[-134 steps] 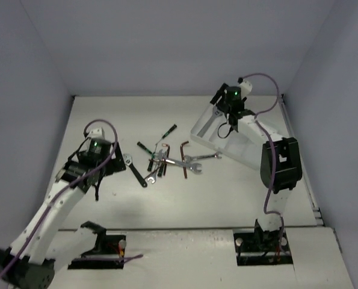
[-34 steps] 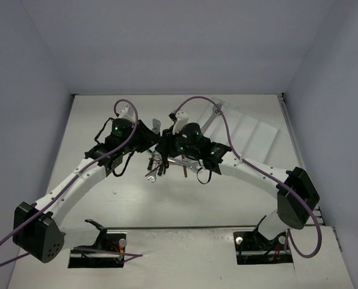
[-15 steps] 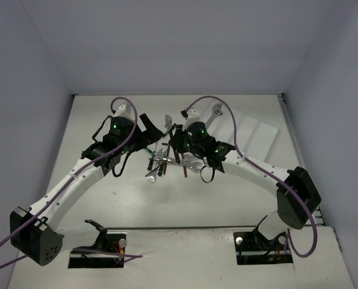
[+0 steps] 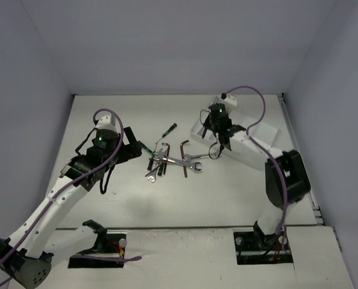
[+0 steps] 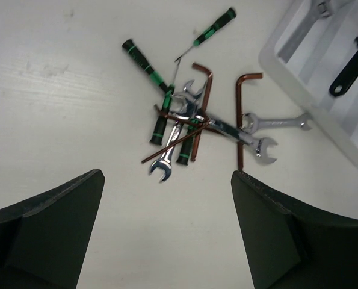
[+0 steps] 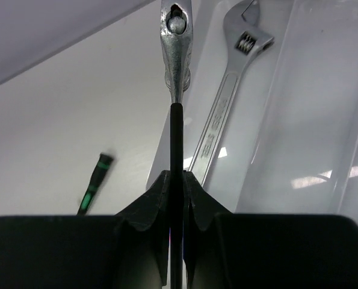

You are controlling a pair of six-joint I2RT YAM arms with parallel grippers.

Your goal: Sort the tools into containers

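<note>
Several tools lie heaped on the counter in your left wrist view: silver open-end wrenches, reddish-brown hex keys and green-and-black screwdrivers, crossed over one another. Your left fingers stand wide apart above them, holding nothing. The tray sits at upper right.

In the right wrist view, your right fingers are clamped on the black handle of the adjustable wrench, over the tray's outermost compartment, beside an all-silver wrench lying there. It looks stiff and head-heavy, so it may swing; the handle probably grips better than bare steel.

From above, your left arm hangs just left of the heap, apart from it.
</note>
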